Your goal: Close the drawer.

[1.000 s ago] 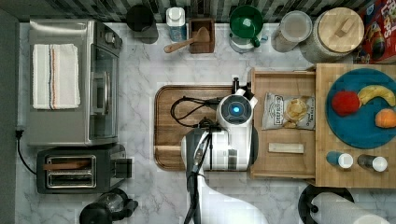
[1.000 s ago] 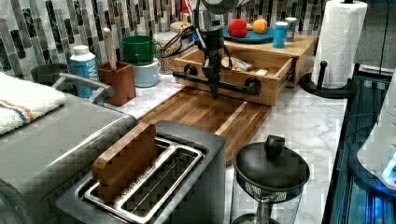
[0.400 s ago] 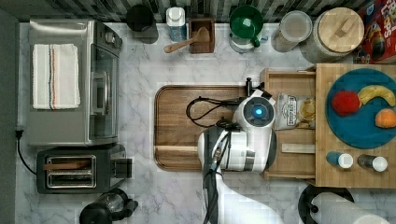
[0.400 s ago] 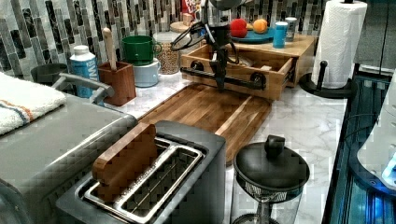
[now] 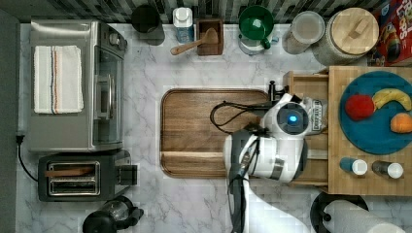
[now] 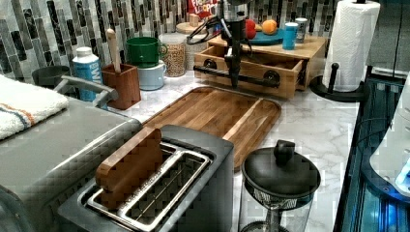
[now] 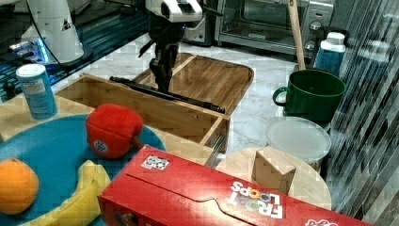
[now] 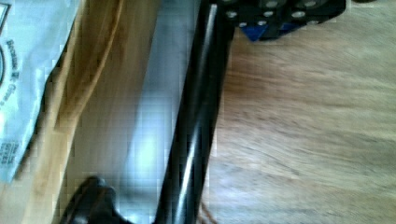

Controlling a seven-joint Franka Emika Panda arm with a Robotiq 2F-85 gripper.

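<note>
The drawer (image 6: 251,70) sits under the butcher-block slab (image 5: 369,184) that carries the blue plate (image 5: 374,114), and it is partly out: in the top view a strip of its light-wood interior, with a snack bag (image 5: 318,116) lying in it, shows between the slab's edge and the cutting board (image 5: 204,131). The left view shows its front panel and the black bar handle (image 6: 241,77) standing proud of the slab, hanging just over the cutting board's far end on the table (image 6: 314,130).

The end effector (image 7: 162,77) is down at the handle, about midway along the bar, on the cutting-board side of it. Whether it is clenched on the bar or merely pressed against it, I cannot tell.

Judged from this, the closing is under way but unfinished: a good part of the drawer's depth has yet to slide under the slab before the front panel meets it.
</note>
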